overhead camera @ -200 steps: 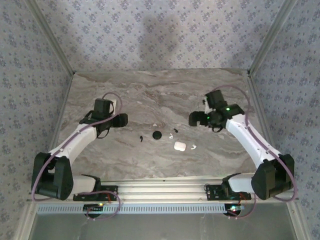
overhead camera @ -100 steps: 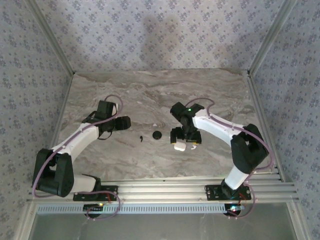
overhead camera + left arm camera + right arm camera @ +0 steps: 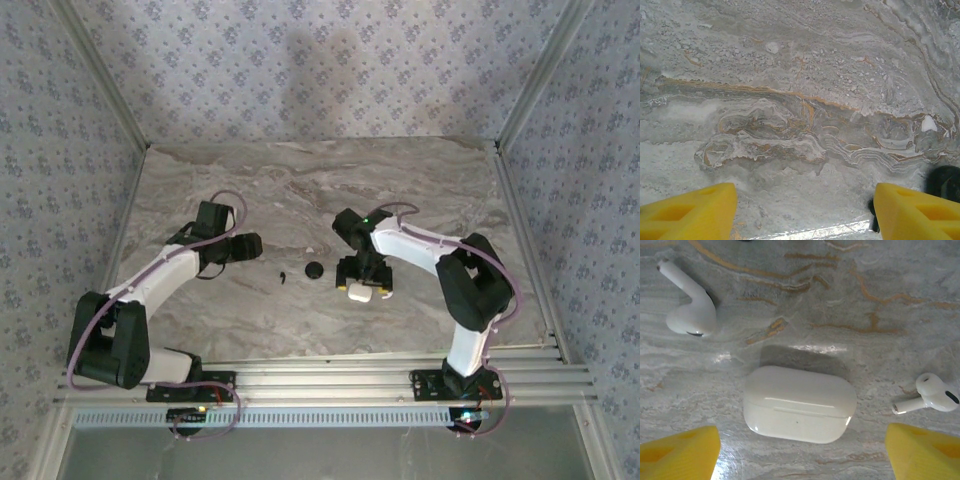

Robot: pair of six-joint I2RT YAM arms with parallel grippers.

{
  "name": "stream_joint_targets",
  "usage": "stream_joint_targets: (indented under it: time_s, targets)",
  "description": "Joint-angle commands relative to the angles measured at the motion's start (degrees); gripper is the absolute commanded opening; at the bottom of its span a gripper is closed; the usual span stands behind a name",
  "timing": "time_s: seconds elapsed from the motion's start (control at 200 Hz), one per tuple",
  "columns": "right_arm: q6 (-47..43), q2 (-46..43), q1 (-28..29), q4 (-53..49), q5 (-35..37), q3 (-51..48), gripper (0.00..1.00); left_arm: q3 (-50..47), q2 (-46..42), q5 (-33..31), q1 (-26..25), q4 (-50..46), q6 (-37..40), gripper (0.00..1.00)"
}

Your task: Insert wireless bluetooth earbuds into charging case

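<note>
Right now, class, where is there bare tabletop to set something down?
Bare marble table runs along the back wall and the near rail. Crowded centre: right gripper above the white case, one white bud beside it, a second bud opposite, black case nearby.

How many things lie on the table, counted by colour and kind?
White earbuds: 2
White case, lid shut: 1
Black round thing: 1
Small black earbud: 1
Total: 5 that can be told
</note>
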Motion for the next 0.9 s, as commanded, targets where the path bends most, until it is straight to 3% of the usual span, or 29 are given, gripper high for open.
stream_joint_targets:
  time_s: [0.0, 0.28, 0.555, 0.705, 0.894]
  targets:
    - [1.72, 1.68, -0.50, 1.19, -1.33, -0.15, 0.86, 0.91, 0.75, 0.44, -0.56, 0.70, -0.37, 0.73]
    - [1.50, 4.75, -0.49, 2.11, -0.43, -0.34, 0.82, 1.20, 1.24, 0.29, -0.65, -0.04, 0.01, 0.73]
    - [1.34, 6.45, -0.52, 3.07, 0.02, -0.95, 0.72, 0.94, 1.48, 0.20, -0.65, -0.13, -0.01, 0.73]
    - [1.34, 6.32, -0.56, 3.59, -0.37, -1.22, 0.63, 1.20, 1.76, 0.20, -0.65, -0.23, 0.01, 0.72]
    - [1.48, 2.82, -0.61, 4.36, 1.12, -1.82, 0.61, 1.76, 1.22, 1.77, -0.70, 0.07, 0.75, 0.70]
